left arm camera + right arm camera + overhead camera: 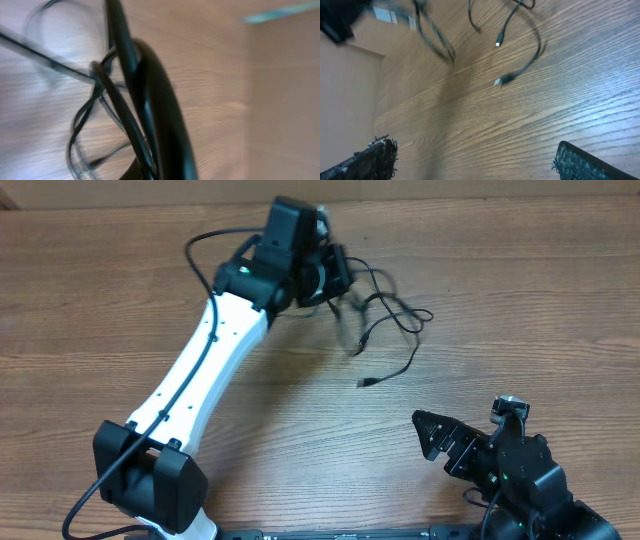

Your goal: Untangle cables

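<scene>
Your left arm (200, 370) stretches up across the tabletop (540, 290) toward its far edge. There the left fingers (335, 272) are pressed together on the cables (395, 310) - the thin black loops hang from them, blurred, with strands running close past the left wrist camera. The rest of the tangle spreads just to the right of that grip, and one silver-tipped plug (362, 383) lies on the wood nearer you. At the near right corner, well apart from the cords, your right fingers (375, 155) stand spread wide - nothing between them.
</scene>
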Robot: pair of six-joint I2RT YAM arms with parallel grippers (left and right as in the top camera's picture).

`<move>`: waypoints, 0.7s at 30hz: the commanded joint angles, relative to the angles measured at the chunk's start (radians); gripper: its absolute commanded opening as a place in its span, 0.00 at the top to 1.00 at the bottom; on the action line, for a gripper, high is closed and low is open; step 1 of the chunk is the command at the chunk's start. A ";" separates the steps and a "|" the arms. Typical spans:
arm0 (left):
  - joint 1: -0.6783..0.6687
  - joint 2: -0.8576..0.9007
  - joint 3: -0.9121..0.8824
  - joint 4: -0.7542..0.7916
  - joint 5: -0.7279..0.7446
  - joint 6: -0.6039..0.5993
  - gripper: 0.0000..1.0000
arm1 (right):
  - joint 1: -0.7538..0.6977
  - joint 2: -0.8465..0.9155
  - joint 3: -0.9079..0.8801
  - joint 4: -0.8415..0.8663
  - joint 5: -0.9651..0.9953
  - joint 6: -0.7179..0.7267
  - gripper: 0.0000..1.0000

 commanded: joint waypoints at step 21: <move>0.074 -0.014 -0.053 -0.553 -0.482 0.026 0.00 | -0.003 -0.005 -0.002 0.035 0.016 -0.004 0.00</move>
